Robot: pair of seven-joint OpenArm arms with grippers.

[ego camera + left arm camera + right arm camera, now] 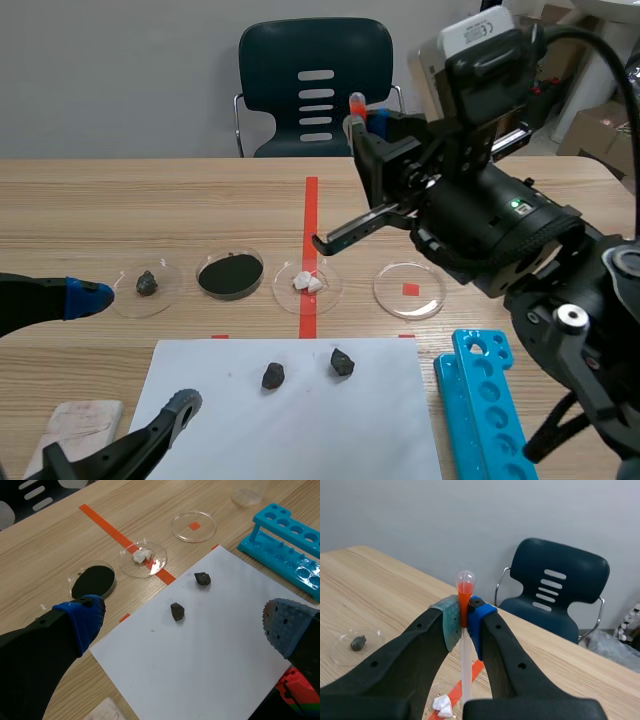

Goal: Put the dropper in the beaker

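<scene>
My right gripper [362, 118] is raised above the table's middle and shut on the dropper [356, 103]. In the right wrist view the dropper [465, 591] stands upright between the pads, its orange bulb above them and its clear stem running down between the fingers. A clear glass vessel [247, 495], probably the beaker, stands just behind the blue rack; in the scene view the right arm hides it. My left gripper [137, 350] hangs open, low over the white paper's left part, with nothing between its fingers [85, 617].
A row of petri dishes holds a dark stone [147, 284], black powder [230, 274], white bits [307, 283] and nothing [409, 289]. Two dark stones [273, 375] [342, 362] lie on the paper [300, 430]. A blue tube rack [480, 400] lies at right.
</scene>
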